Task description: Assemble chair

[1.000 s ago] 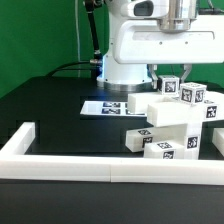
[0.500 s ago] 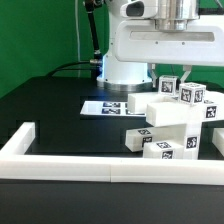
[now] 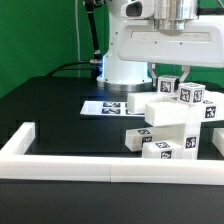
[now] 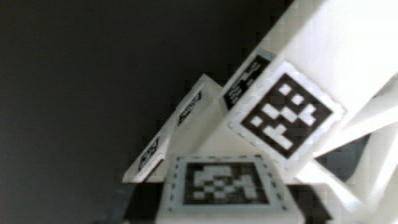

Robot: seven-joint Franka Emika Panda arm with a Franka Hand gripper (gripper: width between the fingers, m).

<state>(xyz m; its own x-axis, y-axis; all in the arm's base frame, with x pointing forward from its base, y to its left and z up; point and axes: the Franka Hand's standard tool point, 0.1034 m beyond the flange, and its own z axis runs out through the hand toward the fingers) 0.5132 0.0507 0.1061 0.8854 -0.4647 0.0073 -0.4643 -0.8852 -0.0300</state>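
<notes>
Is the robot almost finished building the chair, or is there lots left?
Part way. Several white blocks already sit stacked together as one chunky cluster beside the border rail. The end effector is closed right at the top of that cluster, on or against a tagged piece; I cannot tell which. It does not look like a finished chair yet, so more joining seems left.

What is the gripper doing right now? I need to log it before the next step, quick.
Gripper: shut, down on the top of the stacked white chair blocks; whether it grips a piece cannot be told.
</notes>
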